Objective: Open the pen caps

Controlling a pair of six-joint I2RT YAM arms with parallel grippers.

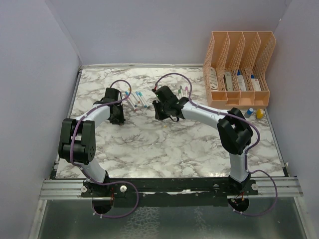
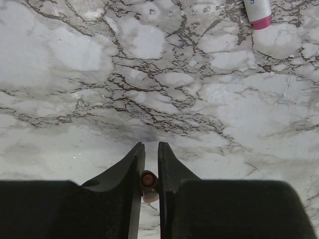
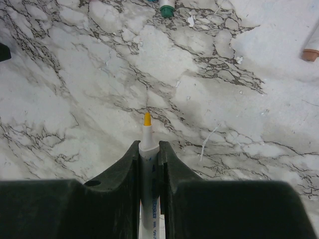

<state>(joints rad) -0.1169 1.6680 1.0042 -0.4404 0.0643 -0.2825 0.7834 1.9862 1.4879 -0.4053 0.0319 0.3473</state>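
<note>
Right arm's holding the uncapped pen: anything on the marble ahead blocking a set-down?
Nothing visible. The marble tabletop ahead of the yellow-tipped white pen in the right fingers is bare; a green-ended pen and an orange-ended one lie well clear at the frame edges.

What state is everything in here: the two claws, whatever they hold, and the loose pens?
left gripper: shut on the brownish cap.
right gripper: shut on the yellow-tipped pen.
brownish cap: off any pen, pinched between the fingers.
yellow-tipped pen: uncapped, tip bare.
spare pens: lying flat on the marble table.
file organiser: upright, slots holding items.
</note>
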